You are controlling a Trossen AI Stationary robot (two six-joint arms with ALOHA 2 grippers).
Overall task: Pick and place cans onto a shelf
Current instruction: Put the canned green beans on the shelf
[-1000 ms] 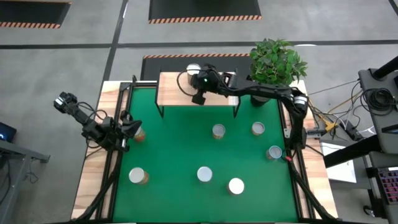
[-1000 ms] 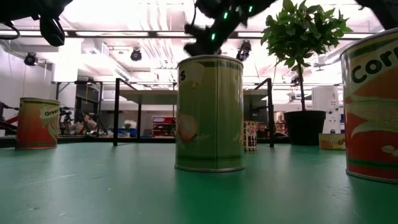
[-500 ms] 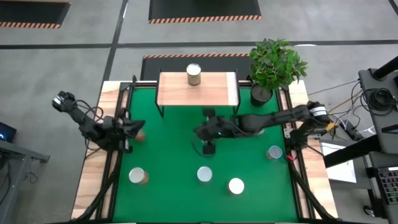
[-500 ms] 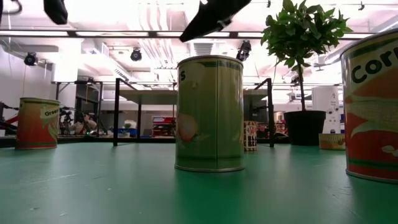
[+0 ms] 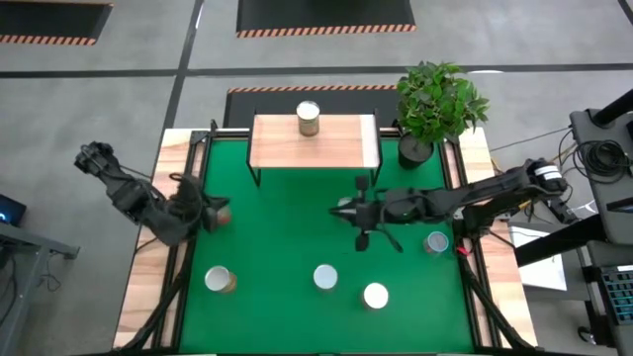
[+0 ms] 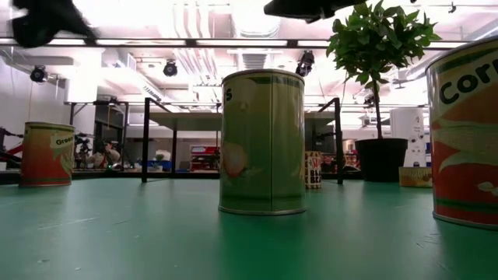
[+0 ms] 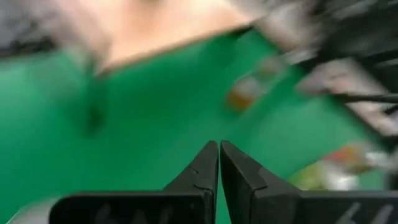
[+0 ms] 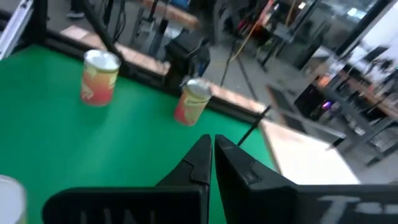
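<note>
Can upright on shelf at upper centre; right end effector mid-frame and left end effector at left, both pressed together, empty.

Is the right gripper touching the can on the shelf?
Apart. The high view shows the right gripper over green mat, well clear of the can on the shelf.

High view straight down; low view level, near can.

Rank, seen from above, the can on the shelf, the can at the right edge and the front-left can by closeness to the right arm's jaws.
From the right gripper:
1. Can on the shelf, at the back.
2. Right-edge can.
3. Front-left can.
</note>
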